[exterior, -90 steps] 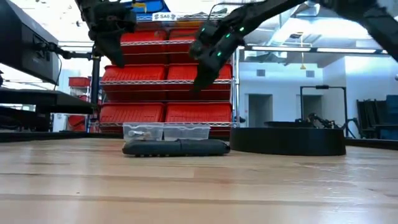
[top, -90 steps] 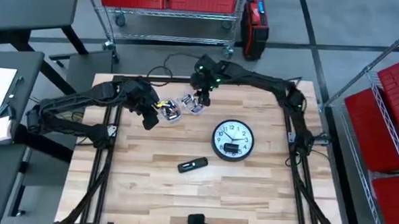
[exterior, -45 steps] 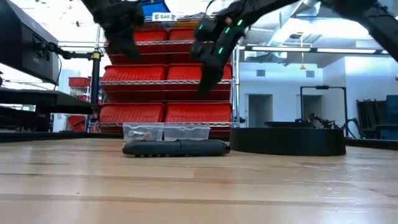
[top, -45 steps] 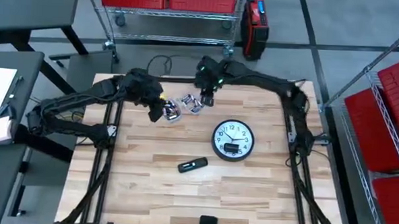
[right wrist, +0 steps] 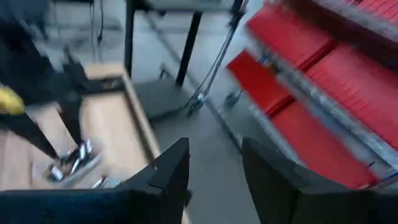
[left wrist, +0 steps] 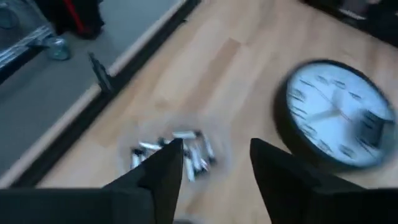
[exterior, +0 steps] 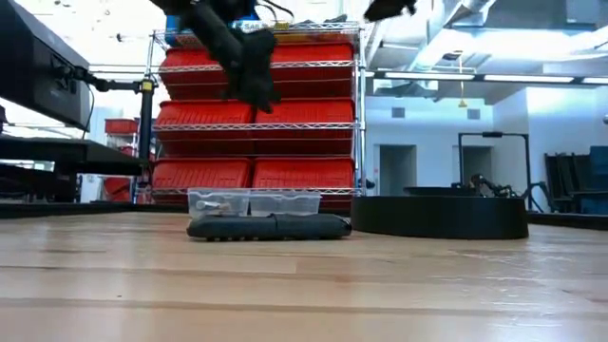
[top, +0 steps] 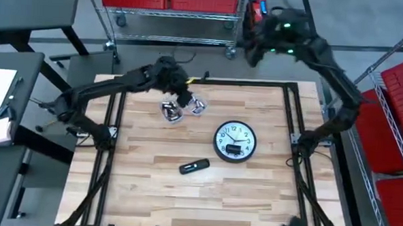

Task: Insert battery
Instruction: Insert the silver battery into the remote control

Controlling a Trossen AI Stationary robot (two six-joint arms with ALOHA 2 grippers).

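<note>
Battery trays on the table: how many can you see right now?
2: one clear tray under the left gripper, the second tray right beside it, toward the clock. Others could be hidden beneath the arm.

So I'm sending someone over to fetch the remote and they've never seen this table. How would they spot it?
Start at the round black-rimmed wall clock lying face up on the wooden table. The remote lies alone on bare wood beside it, toward the table's near edge. It is the only slim dark bar there, unlike the two clear battery trays farther back.

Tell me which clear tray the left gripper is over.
The left gripper hangs between both; the farther tray, toward the clock, lies closest, not the nearer tray.
</note>
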